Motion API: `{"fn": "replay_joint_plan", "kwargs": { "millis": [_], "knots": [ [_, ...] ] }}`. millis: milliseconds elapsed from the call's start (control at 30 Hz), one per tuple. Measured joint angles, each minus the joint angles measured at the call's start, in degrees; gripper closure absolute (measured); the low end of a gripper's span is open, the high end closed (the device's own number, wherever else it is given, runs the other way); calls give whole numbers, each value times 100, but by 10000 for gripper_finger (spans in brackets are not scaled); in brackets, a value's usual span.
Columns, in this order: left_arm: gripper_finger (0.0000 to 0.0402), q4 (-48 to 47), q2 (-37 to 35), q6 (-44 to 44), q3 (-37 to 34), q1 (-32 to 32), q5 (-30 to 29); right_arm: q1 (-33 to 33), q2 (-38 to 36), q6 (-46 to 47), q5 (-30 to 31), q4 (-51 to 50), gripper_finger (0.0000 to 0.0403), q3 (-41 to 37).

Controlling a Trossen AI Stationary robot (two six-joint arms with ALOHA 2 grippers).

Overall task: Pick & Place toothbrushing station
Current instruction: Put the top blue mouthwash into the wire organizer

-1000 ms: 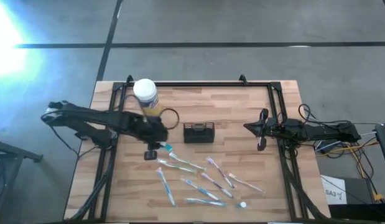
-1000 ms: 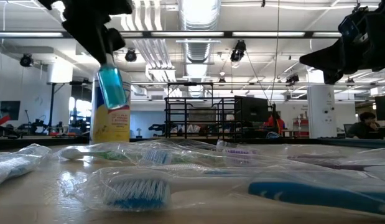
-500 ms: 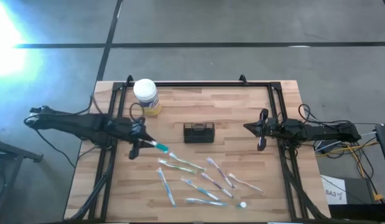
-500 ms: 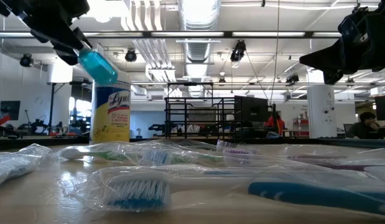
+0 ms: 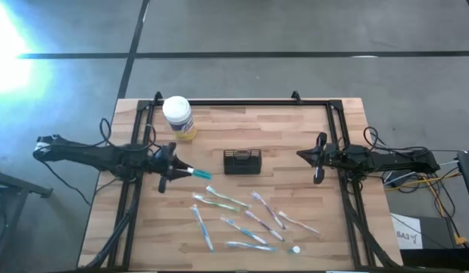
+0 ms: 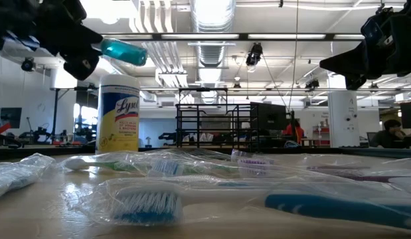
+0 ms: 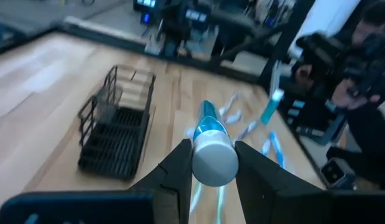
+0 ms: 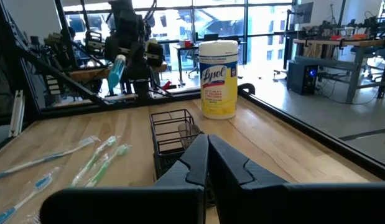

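We see a light wooden butcher-block table [image 5: 295,121] carrying a small black wire box-shaped holder [image 5: 242,161] near its middle, a white-lidded yellow wipes canister [image 5: 178,117] toward its far left corner, and plastic-wrapped toothbrushes [image 5: 245,220] scattered along its near edge.

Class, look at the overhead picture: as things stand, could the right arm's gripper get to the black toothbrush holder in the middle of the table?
Probably yes. The right gripper is shut and empty, and the bare table lies between it and the black toothbrush holder. The left gripper, holding a teal tube, stands on the holder's far side.
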Motion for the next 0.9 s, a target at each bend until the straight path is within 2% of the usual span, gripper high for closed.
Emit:
{"fn": "replay_joint_plan", "kwargs": {
  "millis": [233, 633, 800, 900],
  "knots": [
    [306, 1387, 2, 190, -772, 0, 84, 0, 0, 0, 0, -8, 394, 0],
    [306, 1825, -278, 702, -1274, 4, 95, 0, 0, 0, 0, -20, 394, 0],
    [306, 1830, -398, 574, -1210, 9, 98, 0, 0, -2, 0, -20, 394, 0],
    [306, 1365, -394, 597, -660, 11, 40, 0, 0, -2, 2, -20, 394, 0]
  ]
}}
